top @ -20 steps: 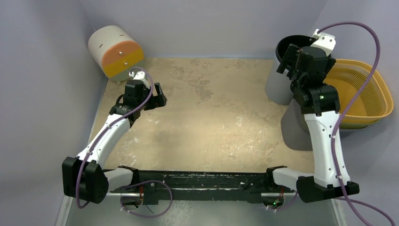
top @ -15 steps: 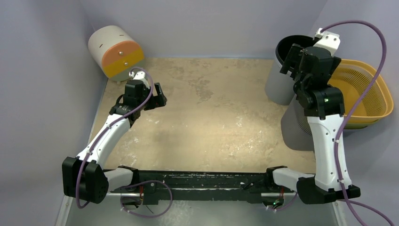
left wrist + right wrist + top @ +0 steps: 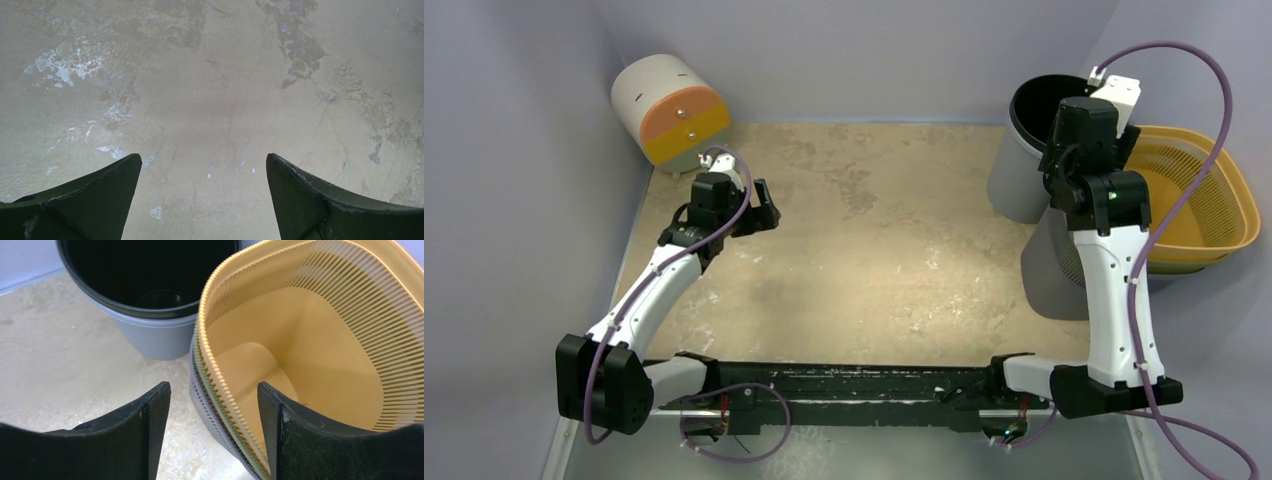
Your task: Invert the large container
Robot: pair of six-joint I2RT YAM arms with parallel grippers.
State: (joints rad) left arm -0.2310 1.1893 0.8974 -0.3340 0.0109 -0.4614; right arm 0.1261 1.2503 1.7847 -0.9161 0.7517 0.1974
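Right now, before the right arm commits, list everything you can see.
Drum: 1, white with orange face, on its side, far left corner.
Bin: 1, grey, black inside, upright, far right.
Grey basket: 1, grey, right edge.
Slatted basket: 1, yellow, nested inside the grey one.
Table: 1, beige, worn.
Left gripper: 1, black, open over bare table.
Right gripper: 1, black, open, jaws astride the baskets' rims.

Our right gripper [image 3: 212, 390] has swung away from the bin [image 3: 1032, 100] and toward the basket [image 3: 1229, 215]. Its fingers [image 3: 150, 420] no longer jut over the bin's rim in the view from above; they have tucked beneath the wrist. They now straddle the basket's near rim, and the arm [image 3: 1114, 290] stands straighter.
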